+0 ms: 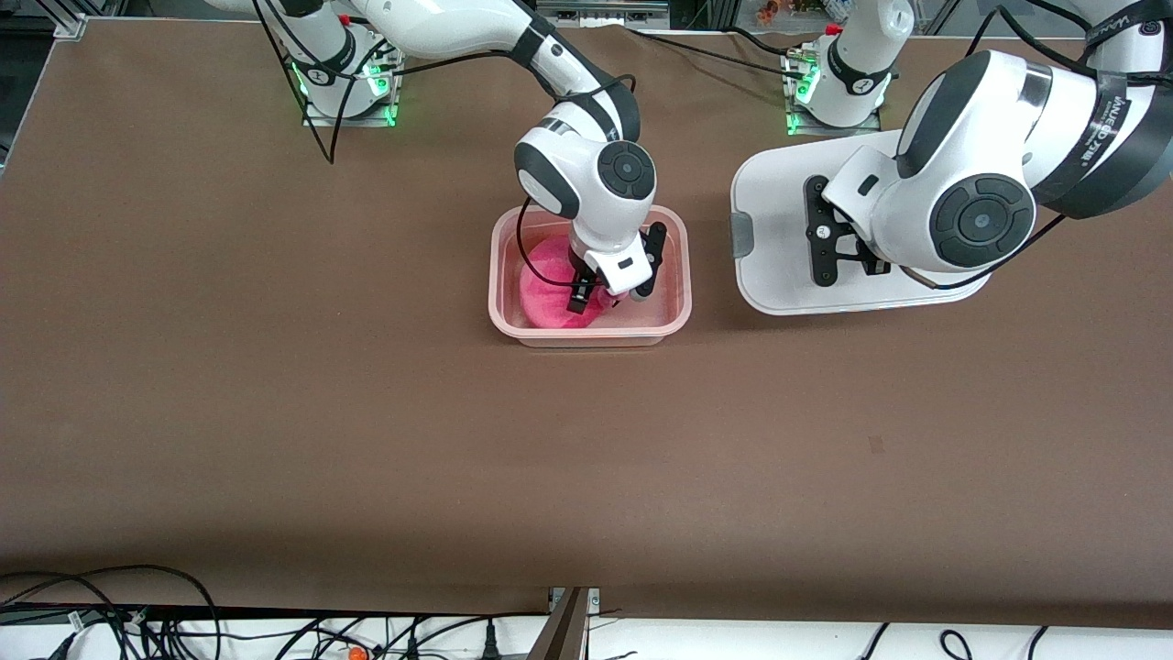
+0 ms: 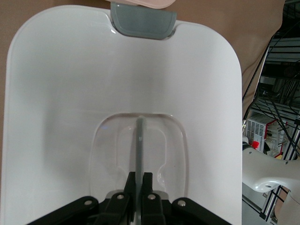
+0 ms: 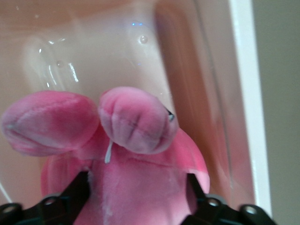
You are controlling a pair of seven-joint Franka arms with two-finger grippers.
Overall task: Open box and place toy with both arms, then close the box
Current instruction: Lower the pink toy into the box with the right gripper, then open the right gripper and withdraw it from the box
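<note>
The pale pink tub (image 1: 586,335) of the box stands open at mid-table. The hot-pink toy (image 1: 545,284) lies inside it. My right gripper (image 1: 612,291) reaches down into the tub, its fingers opening on both sides of the toy. The right wrist view shows the toy's ears (image 3: 136,126) against the tub wall (image 3: 211,93), with my right gripper (image 3: 136,180) round its body. The white lid (image 1: 779,266) is beside the tub, toward the left arm's end. My left gripper (image 1: 848,243) is shut on the lid's grey centre handle (image 2: 139,140). The left wrist view shows that gripper (image 2: 141,176) over the lid (image 2: 70,93).
A grey side clip (image 1: 740,236) on the lid's edge faces the tub and also shows in the left wrist view (image 2: 143,21). The arm bases (image 1: 348,82) stand along the table edge farthest from the front camera. Cables (image 1: 137,614) hang past the edge nearest it.
</note>
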